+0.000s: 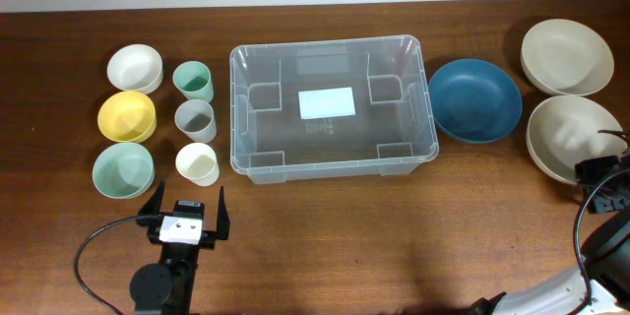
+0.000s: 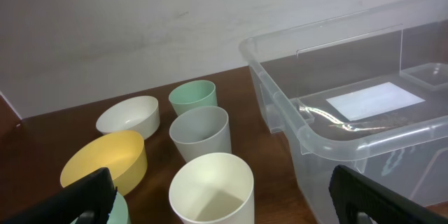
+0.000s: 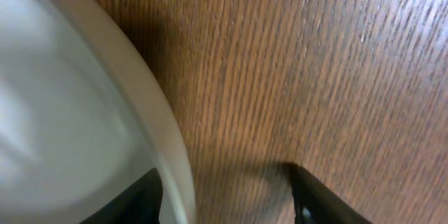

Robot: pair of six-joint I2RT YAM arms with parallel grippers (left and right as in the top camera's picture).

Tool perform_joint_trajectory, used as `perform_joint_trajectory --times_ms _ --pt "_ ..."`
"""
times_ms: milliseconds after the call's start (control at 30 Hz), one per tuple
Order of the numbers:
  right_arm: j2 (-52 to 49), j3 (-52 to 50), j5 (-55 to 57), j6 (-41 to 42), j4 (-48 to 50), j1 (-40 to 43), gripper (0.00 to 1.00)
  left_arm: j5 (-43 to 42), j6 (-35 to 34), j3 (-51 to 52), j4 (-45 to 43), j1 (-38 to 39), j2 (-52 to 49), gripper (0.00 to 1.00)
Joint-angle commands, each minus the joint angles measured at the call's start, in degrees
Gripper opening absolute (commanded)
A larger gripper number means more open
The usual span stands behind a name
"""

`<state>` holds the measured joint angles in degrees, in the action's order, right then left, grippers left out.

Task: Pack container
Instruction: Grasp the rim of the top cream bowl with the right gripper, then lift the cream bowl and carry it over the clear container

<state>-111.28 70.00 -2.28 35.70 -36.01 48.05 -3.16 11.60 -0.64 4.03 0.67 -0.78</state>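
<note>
Eyes on the container (image 1: 340,153) first: it sits dead centre of the table (image 1: 413,246), open side up, and there's nothing in it, just the white label on its base. Packing hasn't put a single piece inside yet.

Working outward, the blue bowl (image 1: 474,99) sits just beside its wall at 3 o'clock. Beyond that, an upper cream bowl (image 1: 567,56) at 2 o'clock and a lower cream bowl (image 1: 573,138) out at 4. Over at 9 o'clock there's a column of cups just beside the wall, green cup (image 1: 194,81), grey cup (image 1: 195,119), cream cup (image 1: 197,163), and further out a white bowl (image 1: 134,68), yellow bowl (image 1: 127,116) and pale green bowl (image 1: 123,169).

And here's the action: the right gripper (image 3: 224,182) is down at the lower cream bowl's edge, at 4 o'clock. Its jaws straddle the rim, one finger on the inside, the other outside with bare wood showing between it and the rim. So spread around it, not pinching yet. I'd call this the first pick, at the grasp.

The left gripper (image 1: 187,207) waits at 7 o'clock, jaws spread wide, holding nothing, looking at the cups.

What's needed next, as I read it: press the jaws onto that rim, lift the bowl clear, carry it over the blue bowl towards 9 o'clock and set it down inside the container's walls.
</note>
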Motion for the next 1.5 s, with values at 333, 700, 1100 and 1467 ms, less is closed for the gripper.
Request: perform_joint_trajectory --times_ms 333,700,1100,1467 --pt "-0.6 -0.6 1.4 0.3 -0.2 4.1 0.24 0.2 0.7 0.1 0.3 -0.3 0.4 1.0" --pt "-0.5 -0.6 1.2 2.1 -1.1 5.7 0.04 0.2 0.7 0.1 0.3 -0.3 0.4 1.0" --pt "5.9 6.3 -6.4 4.0 -8.2 7.5 0.04 0.2 0.7 0.1 0.4 -0.3 0.4 1.0" --pt "19.4 14.6 -26.7 1.6 -14.7 7.4 0.04 0.2 0.7 0.1 0.4 -0.3 0.4 1.0"
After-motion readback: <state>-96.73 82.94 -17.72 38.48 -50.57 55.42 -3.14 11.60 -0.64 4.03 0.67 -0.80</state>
